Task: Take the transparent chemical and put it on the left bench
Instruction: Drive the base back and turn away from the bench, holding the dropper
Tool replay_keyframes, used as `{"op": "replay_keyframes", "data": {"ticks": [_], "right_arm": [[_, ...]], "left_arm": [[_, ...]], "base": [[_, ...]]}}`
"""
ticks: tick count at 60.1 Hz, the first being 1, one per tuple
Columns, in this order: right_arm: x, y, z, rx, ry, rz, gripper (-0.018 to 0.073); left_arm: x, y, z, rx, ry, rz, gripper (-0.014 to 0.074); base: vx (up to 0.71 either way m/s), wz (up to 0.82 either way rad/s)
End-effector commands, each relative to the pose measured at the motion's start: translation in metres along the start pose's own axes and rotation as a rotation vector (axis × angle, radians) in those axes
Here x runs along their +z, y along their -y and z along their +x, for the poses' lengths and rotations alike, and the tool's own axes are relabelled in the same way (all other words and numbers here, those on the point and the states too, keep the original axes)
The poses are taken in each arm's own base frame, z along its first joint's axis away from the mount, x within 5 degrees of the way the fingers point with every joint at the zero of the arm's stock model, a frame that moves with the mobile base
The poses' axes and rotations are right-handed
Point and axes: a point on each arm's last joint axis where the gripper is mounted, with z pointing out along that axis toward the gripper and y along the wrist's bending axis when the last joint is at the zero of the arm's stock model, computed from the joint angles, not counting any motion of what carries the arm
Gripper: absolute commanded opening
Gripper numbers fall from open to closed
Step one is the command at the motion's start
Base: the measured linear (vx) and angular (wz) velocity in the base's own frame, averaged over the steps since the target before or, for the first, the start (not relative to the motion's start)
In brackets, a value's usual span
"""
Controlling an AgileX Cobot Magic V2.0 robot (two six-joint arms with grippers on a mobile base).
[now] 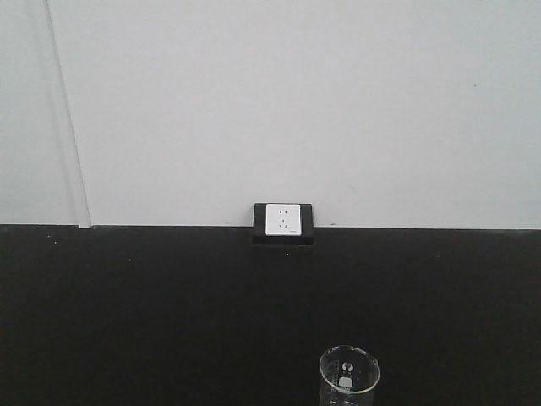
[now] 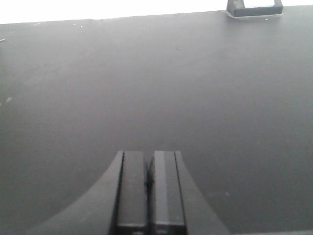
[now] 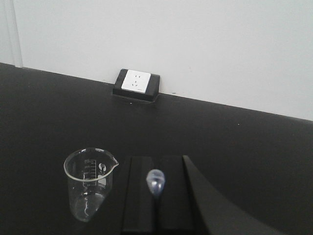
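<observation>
In the right wrist view my right gripper (image 3: 156, 161) is shut on the transparent chemical (image 3: 156, 181), a pale bluish-clear dropper pipette. Its rounded bulb sticks up between the two black fingers; its stem is hidden between them. A clear glass beaker (image 3: 89, 182) stands just left of the gripper, apart from it. In the left wrist view my left gripper (image 2: 148, 155) is shut and empty, low over the bare black counter (image 2: 146, 83). The left bench with sink and bins is out of view. Neither gripper shows in the front view.
A white wall socket in a black frame (image 1: 283, 222) sits at the back edge of the black counter against the white wall; it also shows in the right wrist view (image 3: 136, 83). The beaker's rim (image 1: 348, 372) shows at the bottom of the front view.
</observation>
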Motion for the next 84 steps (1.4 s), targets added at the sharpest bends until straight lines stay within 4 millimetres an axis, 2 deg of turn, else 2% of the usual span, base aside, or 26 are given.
{"op": "replay_keyframes", "data": {"ticks": [1,52,84], "right_arm": [[-0.0021,0.0000,-0.0167,-0.021,0.103,-0.008,-0.0001],[-0.0021,0.0000,-0.0167,-0.021,0.103,-0.008,-0.0001],[-0.0021,0.0000,-0.0167,-0.021,0.103,-0.008,-0.0001]], "left_arm": [[-0.0013,-0.0001,-0.0028,-0.009,0.081,-0.002,-0.0003],[-0.0013,-0.0001,-0.0028,-0.009,0.081,-0.002,-0.0003],[-0.0013,-0.0001,-0.0028,-0.009,0.081,-0.002,-0.0003]], "base": [[-0.08,-0.05],[-0.24,-0.03],[-0.33,0.43]]}}
